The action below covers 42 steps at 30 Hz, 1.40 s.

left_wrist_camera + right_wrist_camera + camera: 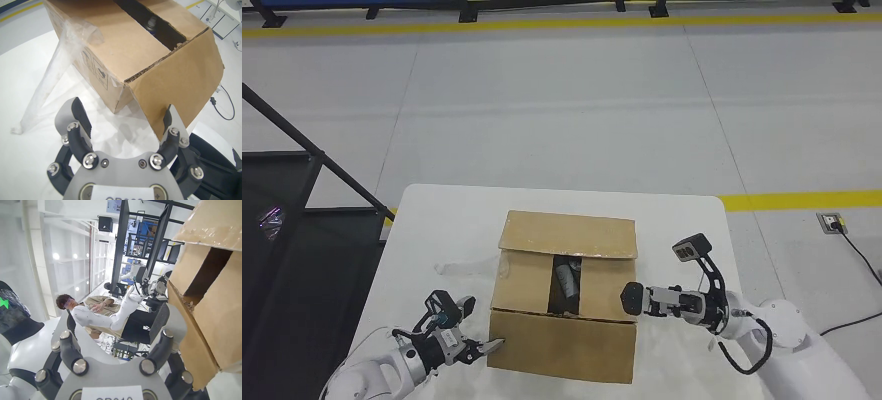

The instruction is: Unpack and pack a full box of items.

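Observation:
A brown cardboard box (564, 295) stands mid-table, its top flaps parted by a gap. A dark bottle-like item (567, 283) shows through that gap, also seen as a capped dark item (151, 24). My left gripper (487, 347) is open at the box's near left corner. In the left wrist view this gripper (124, 115) has one fingertip (169, 118) against the edge of the box's near flap (179, 85). My right gripper (632, 297) is open at the box's right side. In the right wrist view it (117, 321) has one finger (162, 321) beside the box (217, 306).
A strip of peeled clear tape (47, 85) hangs from the box's left side down to the white table (432, 240). A black frame (282, 250) stands left of the table. The table runs on past both grippers.

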Tool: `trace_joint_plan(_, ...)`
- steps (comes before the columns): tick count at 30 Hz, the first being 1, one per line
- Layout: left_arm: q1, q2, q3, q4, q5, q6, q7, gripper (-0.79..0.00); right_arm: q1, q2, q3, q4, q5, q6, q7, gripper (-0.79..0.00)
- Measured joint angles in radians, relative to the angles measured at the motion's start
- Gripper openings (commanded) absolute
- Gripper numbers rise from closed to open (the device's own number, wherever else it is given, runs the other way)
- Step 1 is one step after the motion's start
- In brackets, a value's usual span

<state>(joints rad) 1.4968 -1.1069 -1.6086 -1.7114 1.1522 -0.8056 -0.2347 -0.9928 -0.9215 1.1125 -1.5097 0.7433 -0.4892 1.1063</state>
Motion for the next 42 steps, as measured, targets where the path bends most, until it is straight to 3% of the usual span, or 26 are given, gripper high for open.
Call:
trace_joint_plan(6,0.0,0.0,0.0,0.0,0.0,0.0,0.0,0.0,-0.007,-0.002,-0.004,-0.005,-0.013,0.008,-0.015,0.0)
trace_joint_plan(9,0.0,0.0,0.0,0.0,0.0,0.0,0.0,0.0,0.002,-0.014,-0.046,-0.001,-0.097,0.102,-0.134,0.0)
trace_joint_plan(13,0.0,0.0,0.0,0.0,0.0,0.0,0.0,0.0,0.073,-0.047,-0.132,0.049,-0.14,0.189,-0.223,0.0)
trace_joint_plan(22,0.0,0.0,0.0,0.0,0.0,0.0,0.0,0.0,0.203,-0.116,-0.211,0.165,-0.175,0.099,-0.446,0.0)
trace_joint_plan(30,0.0,0.0,0.0,0.0,0.0,0.0,0.0,0.0,0.335,-0.171,-0.246,0.23,-0.244,0.105,-0.633,0.0)
trace_joint_plan(35,0.0,0.0,0.0,0.0,0.0,0.0,0.0,0.0,0.433,-0.216,-0.294,0.31,-0.307,0.204,-0.775,0.0)
trace_joint_plan(42,0.0,0.0,0.0,0.0,0.0,0.0,0.0,0.0,0.58,-0.309,-0.409,0.539,-0.383,0.303,-0.926,0.0)
